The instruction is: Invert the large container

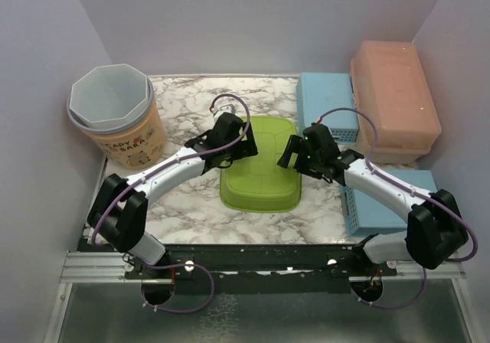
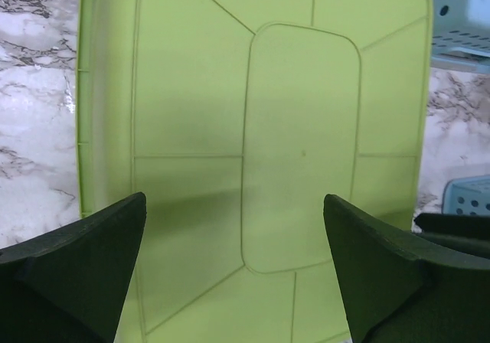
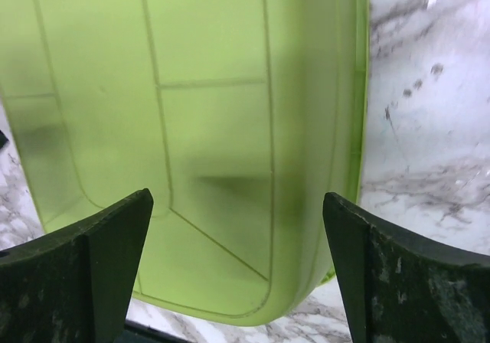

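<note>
The large green container [image 1: 259, 171] lies at the middle of the marble counter [image 1: 184, 205], its ribbed base facing up. The left gripper [image 2: 237, 266] and right gripper [image 3: 237, 270] hang over it, jaws spread wide and holding nothing. A blue basket [image 1: 383, 213] sits near right. Farther back stand another blue basket [image 1: 329, 113], a pink bin [image 1: 394, 102] and a beige tub [image 1: 138, 138]. The tub's print is only partly legible, perhaps "CAPYBARA".
</note>
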Robot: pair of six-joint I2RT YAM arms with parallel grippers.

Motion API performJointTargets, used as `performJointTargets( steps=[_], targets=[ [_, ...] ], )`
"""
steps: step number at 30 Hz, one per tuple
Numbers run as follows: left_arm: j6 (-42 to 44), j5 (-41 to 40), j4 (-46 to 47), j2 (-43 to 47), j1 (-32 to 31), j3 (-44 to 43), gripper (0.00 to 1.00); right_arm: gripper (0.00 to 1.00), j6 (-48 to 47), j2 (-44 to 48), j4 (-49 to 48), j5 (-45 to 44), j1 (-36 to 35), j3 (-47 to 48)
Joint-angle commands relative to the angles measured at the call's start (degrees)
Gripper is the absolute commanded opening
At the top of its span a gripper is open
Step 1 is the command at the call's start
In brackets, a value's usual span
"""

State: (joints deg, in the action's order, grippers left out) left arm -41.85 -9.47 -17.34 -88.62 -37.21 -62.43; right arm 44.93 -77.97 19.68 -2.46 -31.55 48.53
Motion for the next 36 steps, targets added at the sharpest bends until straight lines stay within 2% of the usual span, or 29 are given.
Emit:
performJointTargets(
  steps=[1, 9, 12, 15, 17, 19, 22, 24, 30, 36],
  targets=[
    [-0.7, 0.3, 0.9, 6.9, 0.2, 3.5, 0.99, 0.97, -5.4, 2.7, 4.0, -7.6, -0.4, 3.5],
    [-2.1, -3.1, -2.2, 19.0, 0.4, 12.4, 0.99, 0.98, -5.4, 11.0, -0.1, 1.2, -0.4, -0.6],
    [-2.6, -2.6, -2.7, 22.4, 0.4, 15.7, 0.99, 0.95, -8.6, 13.6, -3.8, 12.3, -0.4, -3.5],
    [-3.5, -2.6, -3.3, 25.1, 0.4, 18.6, 0.99, 0.93, -11.6, 15.4, -10.0, 29.6, -0.6, -7.5],
    [-4.5, -2.3, -3.3, 26.2, 0.4, 19.8, 0.99, 0.92, -12.3, 15.2, -11.4, 33.9, -2.2, -8.6],
    [-5.2, -2.1, -3.3, 26.6, 0.4, 20.4, 0.99, 0.91, -14.9, 13.6, -8.9, 32.7, -6.0, -7.6],
    [-5.2, -2.4, -3.3, 26.0, 0.4, 19.6, 0.99, 0.91, -18.7, 8.2, -1.8, 23.8, -14.4, -1.9],
    [-5.0, -2.5, -3.3, 25.6, 0.5, 18.7, 0.99, 0.91, -19.4, 4.5, 0.2, 20.5, -17.3, 1.5],
    [-7.6, -6.1, -4.1, 29.1, 0.5, 18.8, 0.99, 0.93, -18.1, -0.2, -1.0, 10.8, -19.1, 4.3],
    [-10.0, -10.6, -6.2, 34.6, 0.5, 20.5, 0.99, 0.93, -18.9, -4.7, -4.3, 12.5, -19.2, 7.9]
  ],
)
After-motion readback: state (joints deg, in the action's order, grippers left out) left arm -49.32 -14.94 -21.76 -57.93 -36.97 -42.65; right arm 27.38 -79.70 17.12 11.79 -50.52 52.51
